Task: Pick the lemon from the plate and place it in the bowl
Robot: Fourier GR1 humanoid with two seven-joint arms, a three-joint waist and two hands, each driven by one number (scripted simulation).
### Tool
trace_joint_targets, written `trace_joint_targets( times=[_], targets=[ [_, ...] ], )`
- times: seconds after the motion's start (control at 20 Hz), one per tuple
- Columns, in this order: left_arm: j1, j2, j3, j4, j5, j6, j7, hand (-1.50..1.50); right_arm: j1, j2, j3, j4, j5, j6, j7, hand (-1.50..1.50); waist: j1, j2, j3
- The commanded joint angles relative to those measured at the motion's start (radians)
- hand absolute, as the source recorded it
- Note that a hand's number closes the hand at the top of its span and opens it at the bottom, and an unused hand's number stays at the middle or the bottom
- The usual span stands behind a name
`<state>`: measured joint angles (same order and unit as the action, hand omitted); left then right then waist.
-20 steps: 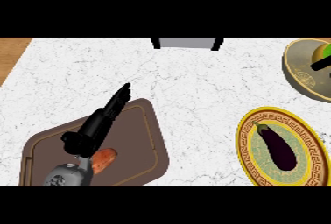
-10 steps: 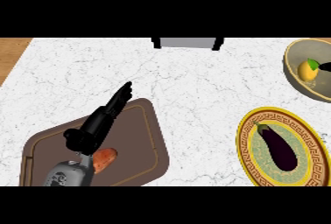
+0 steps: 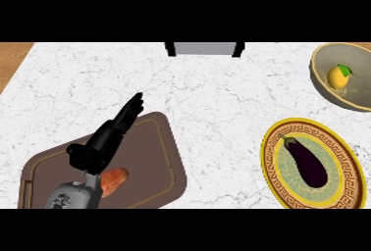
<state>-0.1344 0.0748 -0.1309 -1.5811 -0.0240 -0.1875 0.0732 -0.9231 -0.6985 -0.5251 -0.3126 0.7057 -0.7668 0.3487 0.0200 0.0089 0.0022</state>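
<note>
Item: lemon [image 3: 337, 76], yellow with a green leaf, lying inside the bowl [image 3: 323, 78] and clear of its wall. Judged placed.

Item: plate [image 3: 274, 162], gold-rimmed, below the bowl and apart from it. It holds only an eggplant [image 3: 305, 159], dark purple, lying lengthwise.

Item: my left hand [image 3: 109, 138], far to the left of the bowl, over a brown cutting board [image 3: 156, 157]. My fingers are straight and hold nothing. An orange-red object [image 3: 112, 180] (I cannot tell what) lies on the board beside my forearm.

Item: my right hand, not visible; the state of its fingers cannot be told.

Note on the step in hand: I judge it to be the pull-back after release. Done well, my right arm stays high over the bowl's rim, disturbs neither bowl nor plate, and my left hand remains parked at the board.
</note>
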Motion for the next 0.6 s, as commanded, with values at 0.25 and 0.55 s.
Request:
trace_joint_targets(
  times=[0.25, 0.55],
  targets=[
    [0.035, 0.052, 0.068, -0.028, 0.042, -0.033, 0.004, 0.0, 0.27, -0.005, -0.132, -0.231, -0.198, -0.035, -0.136, -1.5, -0.045, -0.018, -0.003],
    [0.061, 0.001, 0.017, -0.046, -0.018, 0.026, 0.015, 0.0, 0.542, 0.021, -0.201, -0.512, -0.347, 0.105, -0.173, -1.5, -0.064, -0.023, -0.004]
  ],
)
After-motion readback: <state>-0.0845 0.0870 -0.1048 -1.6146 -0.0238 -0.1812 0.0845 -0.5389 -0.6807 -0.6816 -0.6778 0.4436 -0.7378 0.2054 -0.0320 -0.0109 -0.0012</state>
